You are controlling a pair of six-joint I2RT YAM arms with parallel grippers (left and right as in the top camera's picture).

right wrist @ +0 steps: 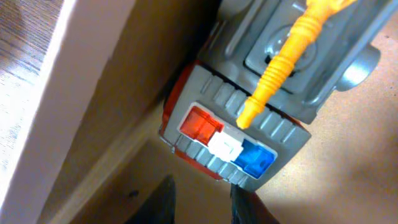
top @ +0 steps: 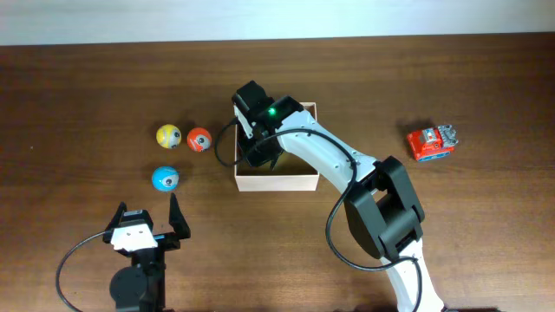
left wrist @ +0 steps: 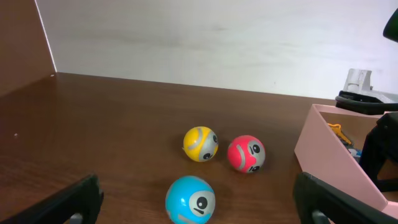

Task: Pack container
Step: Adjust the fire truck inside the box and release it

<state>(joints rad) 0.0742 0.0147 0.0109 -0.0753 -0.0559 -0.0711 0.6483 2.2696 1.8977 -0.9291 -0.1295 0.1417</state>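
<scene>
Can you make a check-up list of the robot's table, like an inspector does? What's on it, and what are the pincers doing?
Surface: brown wooden table.
Job's things: white container, tan inside, with a gray-and-red toy truck lying in it.
Clutter: yellow ball, red ball and blue ball on the left arm's side of the container; a red toy on the other side.
Grippers: left pincer open and empty, near the blue ball; right pincer down inside the container at the truck, grip cannot be told.
Cables: black cable looping beside the left arm.
Surroundings: pale wall behind the table.
</scene>
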